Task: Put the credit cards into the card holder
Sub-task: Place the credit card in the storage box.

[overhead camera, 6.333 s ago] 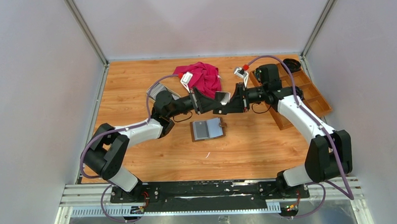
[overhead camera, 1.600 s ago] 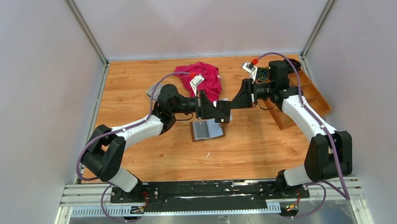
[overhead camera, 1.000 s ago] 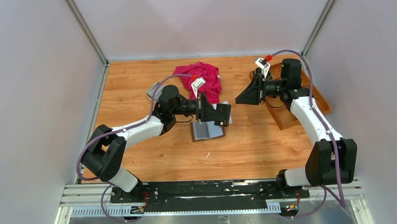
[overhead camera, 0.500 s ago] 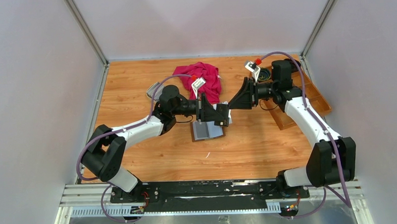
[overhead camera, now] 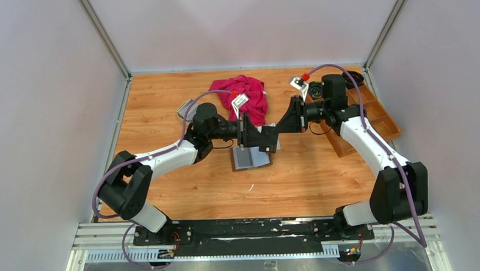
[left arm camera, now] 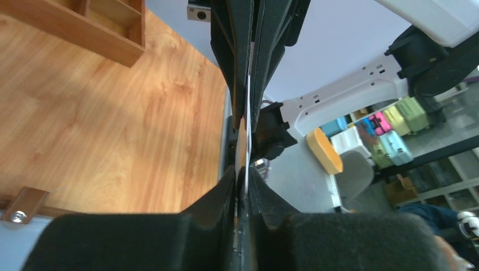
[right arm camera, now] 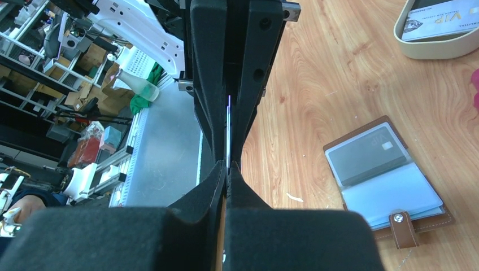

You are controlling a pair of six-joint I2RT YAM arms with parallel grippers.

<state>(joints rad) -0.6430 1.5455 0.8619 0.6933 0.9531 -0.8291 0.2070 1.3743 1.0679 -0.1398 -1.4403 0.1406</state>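
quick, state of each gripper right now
left gripper: starting to open, a card still between its fingers
right gripper: shut on the same card

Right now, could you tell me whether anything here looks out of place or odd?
The left gripper is loosening and the right gripper pinches a thin black plastic card, with a pale one behind it, edge-on in mid-air; a small white scrap lies on the wooden table.
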